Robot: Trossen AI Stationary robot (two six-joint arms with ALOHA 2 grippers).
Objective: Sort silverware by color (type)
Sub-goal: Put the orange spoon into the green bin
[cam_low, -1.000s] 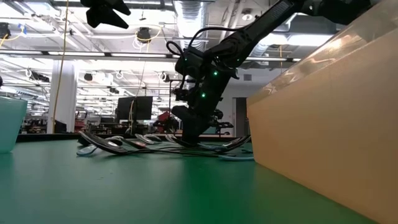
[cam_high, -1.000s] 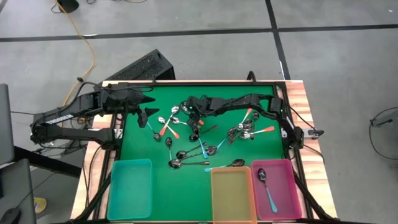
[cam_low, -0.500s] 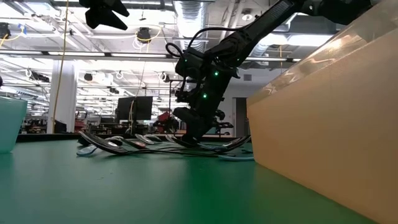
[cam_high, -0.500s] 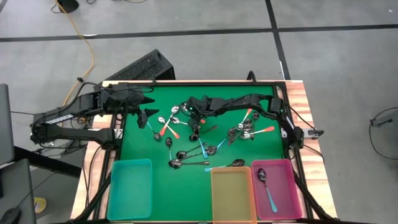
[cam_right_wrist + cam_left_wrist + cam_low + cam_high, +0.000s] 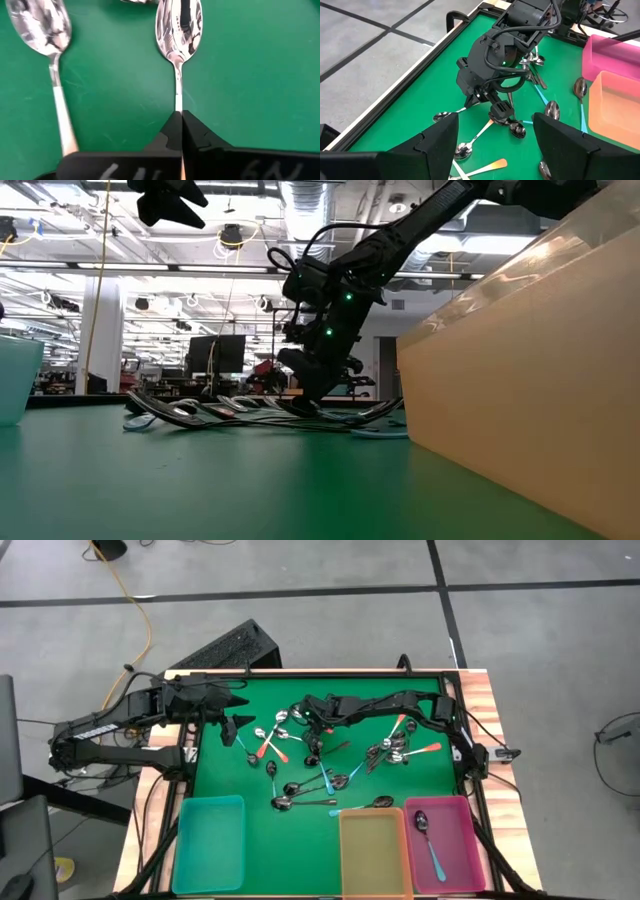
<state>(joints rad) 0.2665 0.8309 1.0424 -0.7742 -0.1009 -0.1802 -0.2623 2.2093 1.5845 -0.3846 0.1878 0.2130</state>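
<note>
Several spoons lie scattered on the green table top (image 5: 230, 785): orange-handled ones (image 5: 270, 746), several light-blue ones (image 5: 327, 778), and a heap (image 5: 390, 752) toward the right. My right gripper (image 5: 181, 131) is down at the table's middle (image 5: 312, 750), shut on one spoon (image 5: 179, 22) whose shiny bowl faces up. A second spoon (image 5: 45, 25) lies just beside it, untouched. My left gripper (image 5: 495, 137) hangs open above the table's far left (image 5: 232, 725), nothing between its fingers. My right gripper pinches the spoon's thin metal neck (image 5: 178, 102), just behind the bowl, between its two fingertips (image 5: 172, 127). The fingers come slanting down from above. The rest of the handle runs back under the gripper and is hidden. The spoon lies flat on the table.
Three bins stand along the near edge: teal (image 5: 210, 840), yellow (image 5: 372, 852), and pink (image 5: 455, 850) holding a light-blue-handled spoon (image 5: 430, 842). The yellow bin's wall (image 5: 520, 360) fills the low view's right. Open green surface lies at the near left.
My right gripper has shut its fingers on the spoon's neck while staying in place at the table's middle. The spoon has not left the table.
</note>
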